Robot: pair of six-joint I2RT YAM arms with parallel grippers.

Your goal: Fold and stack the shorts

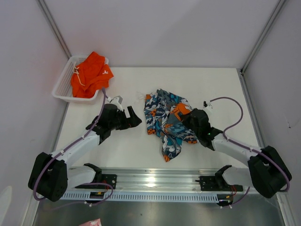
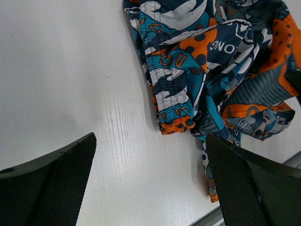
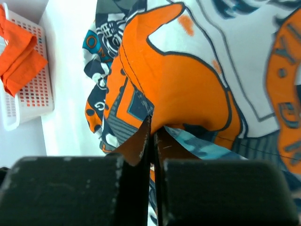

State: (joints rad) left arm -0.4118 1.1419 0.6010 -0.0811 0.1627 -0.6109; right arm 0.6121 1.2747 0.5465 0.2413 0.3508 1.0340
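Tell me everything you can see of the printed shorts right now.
The printed shorts are thin soft cloth in blue, teal, orange and white, with a gathered elastic waistband. They lie crumpled, unfolded, on the table. The right gripper is shut on a fold at their right side; the open left gripper hovers at their left.

The top camera looks down from above and behind my bases, taking in the whole counter (image 1: 127, 146). My left wrist camera looks low between my left fingers (image 2: 150, 139); the print shorts (image 2: 197, 70) fill its upper right. My right wrist camera sits close against that cloth, with the basket (image 3: 28, 99) at upper left.
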